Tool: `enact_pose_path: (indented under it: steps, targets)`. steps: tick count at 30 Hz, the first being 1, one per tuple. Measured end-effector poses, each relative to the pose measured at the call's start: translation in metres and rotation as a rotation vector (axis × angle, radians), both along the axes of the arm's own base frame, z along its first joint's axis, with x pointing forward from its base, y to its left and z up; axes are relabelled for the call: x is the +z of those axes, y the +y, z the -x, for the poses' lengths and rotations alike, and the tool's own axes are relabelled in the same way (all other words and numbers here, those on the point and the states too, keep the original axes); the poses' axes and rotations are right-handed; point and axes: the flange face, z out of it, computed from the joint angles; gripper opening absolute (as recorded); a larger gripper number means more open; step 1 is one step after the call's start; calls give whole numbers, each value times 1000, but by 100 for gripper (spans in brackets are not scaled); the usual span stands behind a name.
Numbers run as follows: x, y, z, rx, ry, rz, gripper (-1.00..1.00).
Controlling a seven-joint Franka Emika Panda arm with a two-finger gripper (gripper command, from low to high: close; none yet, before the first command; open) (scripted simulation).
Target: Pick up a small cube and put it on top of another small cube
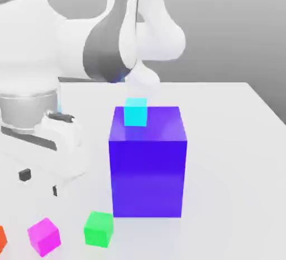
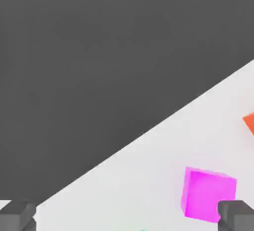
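The small magenta-pink cube (image 1: 44, 236) lies on the white table near the front, toward the exterior view's left. In the hand view the same cube (image 2: 207, 194) sits close to one dark fingertip (image 2: 237, 216). My gripper (image 1: 40, 183) hangs a little above the table, behind the cube, with its fingers spread wide and nothing between them. Both fingertips frame the hand view, where the gripper (image 2: 127, 216) is open over bare table. A small green cube (image 1: 99, 228) rests just to the right of the magenta one. A small cyan cube (image 1: 135, 112) stands on top of the big blue-violet block (image 1: 148, 164).
An orange-red cube (image 1: 1, 239) sits at the exterior view's left edge, and appears in the hand view as an orange corner (image 2: 249, 123). The white table (image 1: 234, 158) extends right of the tall block. The arm's base rises at the back centre.
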Motion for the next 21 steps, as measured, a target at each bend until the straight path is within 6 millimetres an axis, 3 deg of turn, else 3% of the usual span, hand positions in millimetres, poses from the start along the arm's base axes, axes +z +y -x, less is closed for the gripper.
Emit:
enact_pose_path:
  steps: [4, 8, 9, 16, 21]
  targets:
    - [-67, -23, 22, -87, 95, 2, 0]
    - [-123, -26, 25, -99, 110, 3, 0]
    - [-132, -26, 26, -100, 111, 3, -100]
    - [-132, -26, 26, -101, 111, 3, -100]
    - [-72, -25, 20, -103, 93, -2, -100]
